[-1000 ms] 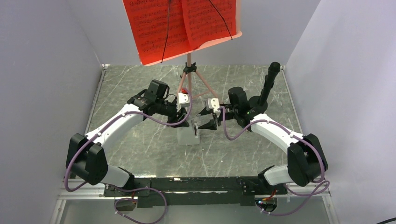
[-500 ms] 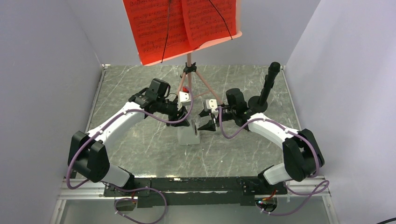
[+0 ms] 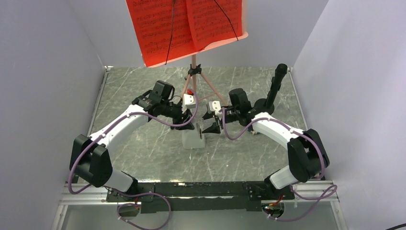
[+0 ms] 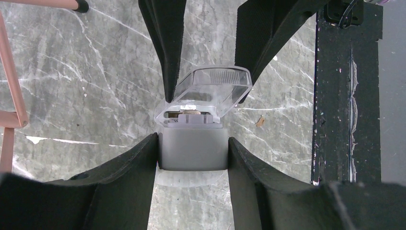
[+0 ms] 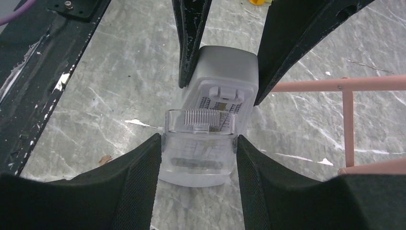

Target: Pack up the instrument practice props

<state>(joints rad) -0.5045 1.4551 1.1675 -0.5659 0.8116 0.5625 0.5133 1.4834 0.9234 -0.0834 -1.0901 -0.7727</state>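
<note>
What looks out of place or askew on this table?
The metronome has its clear cover ajar, tilted off the white body instead of closed flat. The left fingers clamp the body; the right fingers grip the cover's sides. Nothing looks spilled or broken.

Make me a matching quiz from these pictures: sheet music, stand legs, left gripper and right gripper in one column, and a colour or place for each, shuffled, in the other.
Column one:
1. sheet music
2. stand legs
3. left gripper
4. right gripper

Column two:
A. closed on the clear cover of the metronome
B. pink
C. red
D. closed on the metronome's white body

Pairs: 1-C, 2-B, 3-D, 4-A
</note>
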